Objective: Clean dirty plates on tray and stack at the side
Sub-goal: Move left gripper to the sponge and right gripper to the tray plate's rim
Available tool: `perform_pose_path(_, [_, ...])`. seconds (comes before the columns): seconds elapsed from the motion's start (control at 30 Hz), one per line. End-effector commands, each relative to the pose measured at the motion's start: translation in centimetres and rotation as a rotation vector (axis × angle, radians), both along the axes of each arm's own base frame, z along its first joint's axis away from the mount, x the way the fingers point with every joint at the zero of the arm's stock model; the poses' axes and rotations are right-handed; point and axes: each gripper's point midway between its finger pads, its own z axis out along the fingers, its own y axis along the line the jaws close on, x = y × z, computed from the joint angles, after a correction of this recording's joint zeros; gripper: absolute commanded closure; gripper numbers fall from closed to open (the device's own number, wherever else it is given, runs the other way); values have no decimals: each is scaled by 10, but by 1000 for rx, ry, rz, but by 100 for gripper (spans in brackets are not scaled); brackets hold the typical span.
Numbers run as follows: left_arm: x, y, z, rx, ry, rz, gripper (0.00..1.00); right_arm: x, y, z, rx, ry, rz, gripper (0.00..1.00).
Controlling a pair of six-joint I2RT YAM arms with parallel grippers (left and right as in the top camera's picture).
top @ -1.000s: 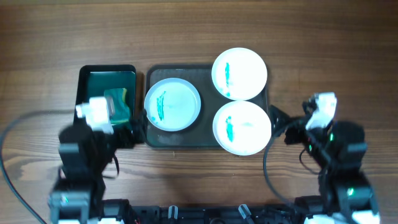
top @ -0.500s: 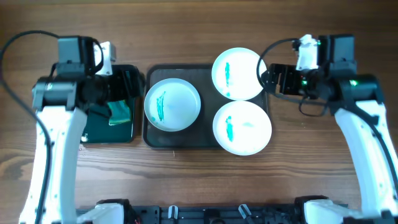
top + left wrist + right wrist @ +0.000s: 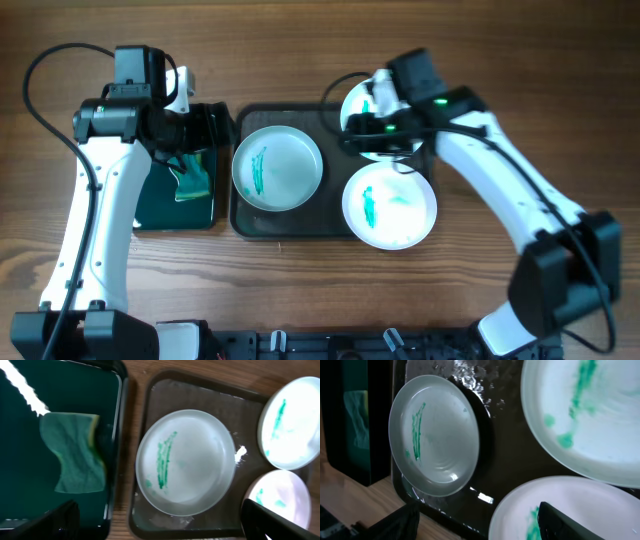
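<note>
Overhead, the right gripper has swung over the far plate and the left gripper over the sponge; both gape wide, empty, so wiping hasn't begun.

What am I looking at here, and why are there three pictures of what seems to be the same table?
It is one moment seen by three cameras. The top-down picture shows two white robot arms, a left arm and a right arm, at a wooden table. The other two pictures come from a small camera on each arm's wrist. The dark shapes in their bottom corners are that arm's own fingers.

On the table sits a dark grey tray carrying three white plates smeared with teal-green: a left plate, a far right plate and a near right plate. Beside it is a smaller black tray holding a green sponge.

The left arm's fingers hover by the sponge tray, and the right arm's fingers hover over the plates. Both pairs are spread open, and nothing is held.
</note>
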Motion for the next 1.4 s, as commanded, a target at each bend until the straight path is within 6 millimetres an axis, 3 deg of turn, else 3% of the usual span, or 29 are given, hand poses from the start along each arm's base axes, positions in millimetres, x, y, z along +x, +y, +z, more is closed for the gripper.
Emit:
perform_pose_path(0.0, [5,10,3,49,-15,33,0,19,21,-15,-88,-10,-44,31])
perform_pose_path(0.13, [8,20,3,88,-22,86,0,25,36,-48,-169,-7,-50,40])
perform_pose_path(0.43, [10,23,3,103,-27,93,0,21,54,-102,-174,51,44,46])
perform_pose_path(0.57, [10,29,3,129,-26,130,0,21,59,-113,-158,64,57,55])
perform_pose_path(0.77, [11,41,4,176,-29,186,0,16,57,-132,-167,105,45,76])
perform_pose_path(0.9, [11,41,3,174,-28,191,0,12,57,-143,-165,141,38,81])
perform_pose_path(0.97, [10,41,3,160,-24,223,0,8,57,-148,-166,160,39,95])
perform_pose_path(1.13, [7,40,-2,156,-7,227,0,6,55,-148,-171,177,19,96])
perform_pose_path(1.37, [2,40,-28,165,65,218,0,10,34,-152,-264,178,-64,96])
